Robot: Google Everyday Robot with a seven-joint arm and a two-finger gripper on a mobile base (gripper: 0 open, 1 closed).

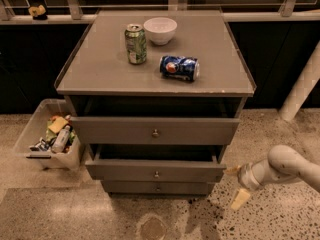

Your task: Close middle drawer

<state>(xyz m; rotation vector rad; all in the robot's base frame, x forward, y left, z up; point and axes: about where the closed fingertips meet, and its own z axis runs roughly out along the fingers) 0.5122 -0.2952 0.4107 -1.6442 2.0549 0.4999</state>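
The pushing step is judged to be in hand: the middle drawer (125, 170) is already partly pushed in, and no contact with it can be made out. The pincer (236, 185) is held low at the right of the bench (100, 69), just beside the right end of the drawer front, with its two pale fingers spread wide and nothing between them. The upper finger (231, 170) is seen close to the front's right corner; whether it touches cannot be told. For the next move, the pincer would need to be kept at the right end of the front and pressed straight back, so that the drawer is not skewed on its way in.

The middle drawer is seen as a grey, plain-fronted panel with a small round metal knob at centre. It is partly pulled out, set below the wider top drawer (115, 130), also pulled out, and above the narrower bottom drawer (130, 187), which sits further back.
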